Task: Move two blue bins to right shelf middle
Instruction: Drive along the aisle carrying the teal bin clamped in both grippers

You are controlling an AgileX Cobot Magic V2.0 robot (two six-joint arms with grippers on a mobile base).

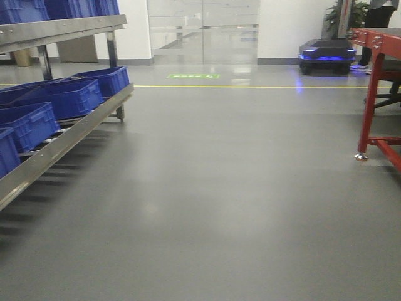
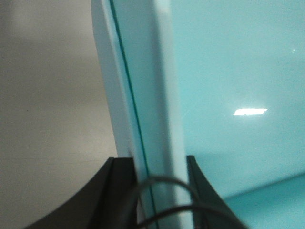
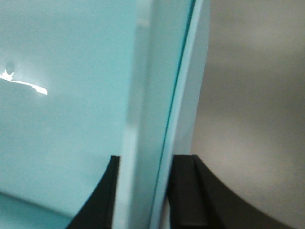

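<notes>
A pale sky-blue bin fills both wrist views, and its thick rim (image 2: 143,95) runs up the left wrist view. A thin dark seam along that rim looks like a second blue bin nested in it. My left gripper (image 2: 155,162) is shut on the rim, one black finger (image 2: 119,191) outside and one against the inner wall (image 2: 228,71). My right gripper (image 3: 143,160) is shut on the opposite rim (image 3: 157,86) in the same way. Grey floor shows beyond each rim. Neither bins nor grippers appear in the front view.
A metal rack (image 1: 75,128) with several dark royal-blue crates (image 1: 62,97) lines the left. A red metal frame (image 1: 374,94) stands at the right edge; I cannot tell whether it is the right shelf. A black cart with blue lights (image 1: 327,55) sits beyond a yellow floor line (image 1: 250,86).
</notes>
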